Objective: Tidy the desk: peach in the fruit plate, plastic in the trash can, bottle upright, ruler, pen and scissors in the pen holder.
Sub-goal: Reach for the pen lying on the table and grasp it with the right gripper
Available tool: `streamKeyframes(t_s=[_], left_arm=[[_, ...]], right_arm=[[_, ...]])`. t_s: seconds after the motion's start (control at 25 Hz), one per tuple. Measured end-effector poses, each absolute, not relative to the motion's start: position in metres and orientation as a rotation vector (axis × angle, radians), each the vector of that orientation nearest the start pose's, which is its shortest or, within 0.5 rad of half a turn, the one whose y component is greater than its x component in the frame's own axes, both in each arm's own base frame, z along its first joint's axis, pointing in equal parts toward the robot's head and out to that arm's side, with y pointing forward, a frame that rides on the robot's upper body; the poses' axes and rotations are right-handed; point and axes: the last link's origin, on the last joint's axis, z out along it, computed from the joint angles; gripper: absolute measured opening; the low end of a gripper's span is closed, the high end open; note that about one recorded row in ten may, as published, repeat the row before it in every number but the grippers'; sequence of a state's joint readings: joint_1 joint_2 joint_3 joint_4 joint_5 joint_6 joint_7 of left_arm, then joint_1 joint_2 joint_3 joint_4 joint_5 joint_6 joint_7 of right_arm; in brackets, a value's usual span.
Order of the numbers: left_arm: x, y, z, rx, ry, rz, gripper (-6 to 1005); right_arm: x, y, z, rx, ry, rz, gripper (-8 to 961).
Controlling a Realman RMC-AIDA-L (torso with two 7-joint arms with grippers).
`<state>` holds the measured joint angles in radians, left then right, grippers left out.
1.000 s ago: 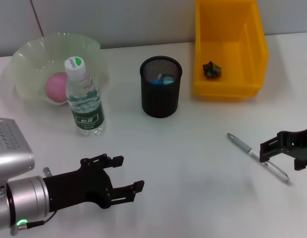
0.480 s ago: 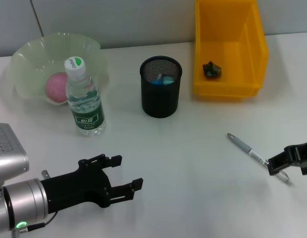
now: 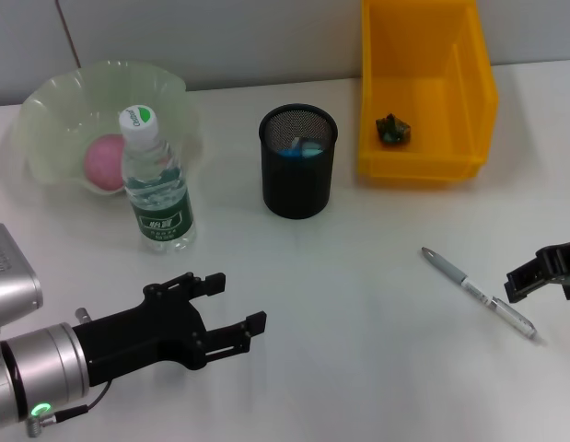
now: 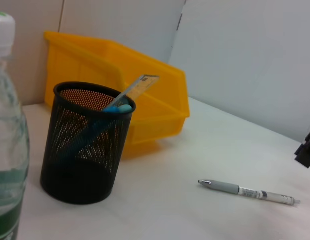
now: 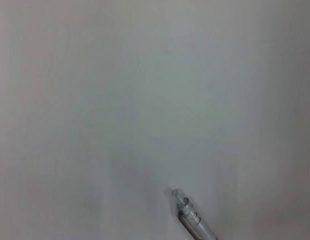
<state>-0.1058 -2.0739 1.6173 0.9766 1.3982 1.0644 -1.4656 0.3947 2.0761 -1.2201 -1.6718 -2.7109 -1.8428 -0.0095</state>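
Observation:
A grey and white pen [image 3: 478, 293] lies flat on the table at the right, also seen in the left wrist view [image 4: 247, 191] and, by one end, in the right wrist view [image 5: 192, 218]. My right gripper [image 3: 542, 274] sits at the right edge, just beside the pen and apart from it. The black mesh pen holder [image 3: 298, 161] holds a ruler [image 4: 137, 87] and blue-handled scissors [image 4: 119, 107]. The bottle [image 3: 156, 184] stands upright. A pink peach [image 3: 105, 163] rests in the green fruit plate [image 3: 54, 101]. Dark plastic [image 3: 392, 129] lies in the yellow trash can [image 3: 432, 55]. My left gripper [image 3: 231, 306] is open and empty near the front left.
The bottle stands directly in front of the fruit plate. The pen holder is between the bottle and the yellow trash can. Bare white table stretches between my left gripper and the pen. A grey wall runs behind the table.
My right gripper has drawn back from above the pen toward the right edge, and the pen stays on the table. The left gripper has shifted slightly.

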Motion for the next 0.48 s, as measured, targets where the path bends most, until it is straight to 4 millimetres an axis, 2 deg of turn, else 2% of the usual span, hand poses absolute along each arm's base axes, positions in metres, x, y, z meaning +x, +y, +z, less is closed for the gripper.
streamKeyframes(t_s=[0.48], left_arm=[[-0.254, 0.270, -0.075, -2.607, -0.755, -0.630, 824]], right_arm=[[0.246, 0.322, 0.060, 1.746, 2.096, 0.730, 744]])
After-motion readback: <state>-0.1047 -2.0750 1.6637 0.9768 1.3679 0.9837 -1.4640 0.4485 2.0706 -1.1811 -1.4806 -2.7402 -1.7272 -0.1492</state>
